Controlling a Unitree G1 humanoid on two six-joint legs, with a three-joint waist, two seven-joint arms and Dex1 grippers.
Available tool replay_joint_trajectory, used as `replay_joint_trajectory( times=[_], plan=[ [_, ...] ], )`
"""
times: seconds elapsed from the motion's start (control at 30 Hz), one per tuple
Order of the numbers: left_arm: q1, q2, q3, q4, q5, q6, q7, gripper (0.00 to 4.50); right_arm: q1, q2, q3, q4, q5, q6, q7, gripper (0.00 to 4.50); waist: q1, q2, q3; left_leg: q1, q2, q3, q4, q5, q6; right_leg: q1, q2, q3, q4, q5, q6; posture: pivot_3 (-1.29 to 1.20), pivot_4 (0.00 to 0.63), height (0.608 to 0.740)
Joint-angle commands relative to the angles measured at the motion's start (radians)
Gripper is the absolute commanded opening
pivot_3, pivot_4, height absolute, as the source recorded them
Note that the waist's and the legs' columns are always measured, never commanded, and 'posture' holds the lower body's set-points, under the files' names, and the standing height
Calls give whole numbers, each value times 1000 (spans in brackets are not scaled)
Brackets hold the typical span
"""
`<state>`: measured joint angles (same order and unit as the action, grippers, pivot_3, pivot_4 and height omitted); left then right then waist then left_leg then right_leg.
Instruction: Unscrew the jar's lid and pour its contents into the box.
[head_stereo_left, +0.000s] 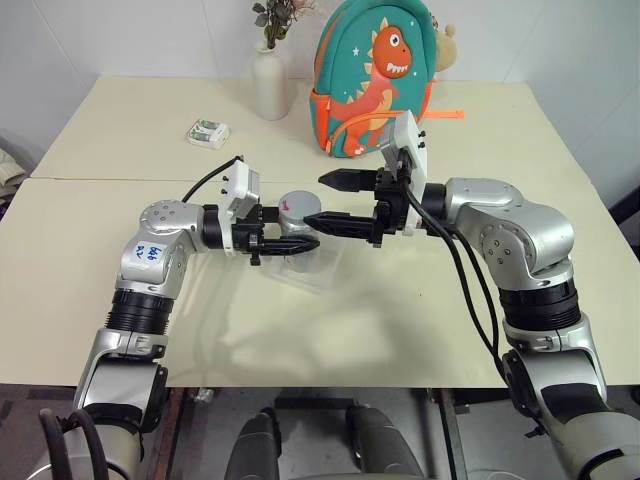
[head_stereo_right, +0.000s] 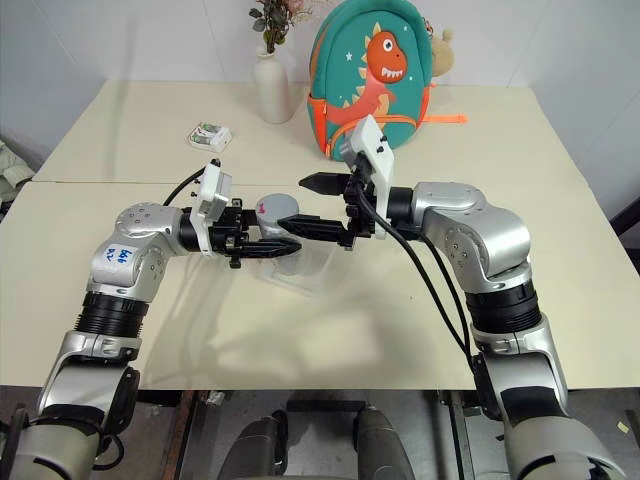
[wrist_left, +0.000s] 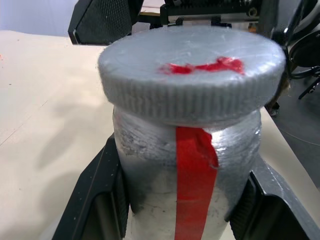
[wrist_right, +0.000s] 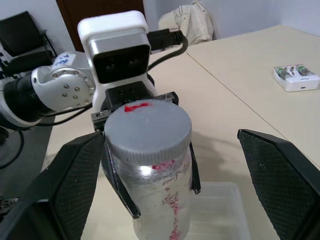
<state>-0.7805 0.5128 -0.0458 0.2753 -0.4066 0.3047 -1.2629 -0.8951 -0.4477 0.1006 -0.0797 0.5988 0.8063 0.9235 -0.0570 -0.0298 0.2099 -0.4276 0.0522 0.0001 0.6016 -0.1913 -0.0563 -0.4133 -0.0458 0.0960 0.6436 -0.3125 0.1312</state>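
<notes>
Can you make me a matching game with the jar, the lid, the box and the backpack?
Things:
1. jar
2. lid
3. box
4. backpack

Descriptions:
A. clear, on the table under the jar
B. has an orange dinosaur on it
C. grey, still on top of the jar
D. held by the left gripper

Pairs: 1-D, 2-C, 3-A, 4-B
</notes>
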Motion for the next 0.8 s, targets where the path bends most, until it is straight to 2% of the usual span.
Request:
replay_joint_trajectory(
  times=[0.03, 0.8],
  plan=[
    [-8, 7, 18, -44, -16, -8, -6, 2040, -11, -5, -31, -42, 33, -1, 19, 4462, 1, 0, 0, 0, 0, 0, 0, 0, 0, 0, 0, 0, 0, 0, 0, 0, 150, 740],
    [9, 13, 26, -72, -23, 11, 0, 2040, -56, 61, 32, 34, -8, -20, 51, 4462, 0, 0, 0, 0, 0, 0, 0, 0, 0, 0, 0, 0, 0, 0, 0, 0, 150, 740]
  ],
)
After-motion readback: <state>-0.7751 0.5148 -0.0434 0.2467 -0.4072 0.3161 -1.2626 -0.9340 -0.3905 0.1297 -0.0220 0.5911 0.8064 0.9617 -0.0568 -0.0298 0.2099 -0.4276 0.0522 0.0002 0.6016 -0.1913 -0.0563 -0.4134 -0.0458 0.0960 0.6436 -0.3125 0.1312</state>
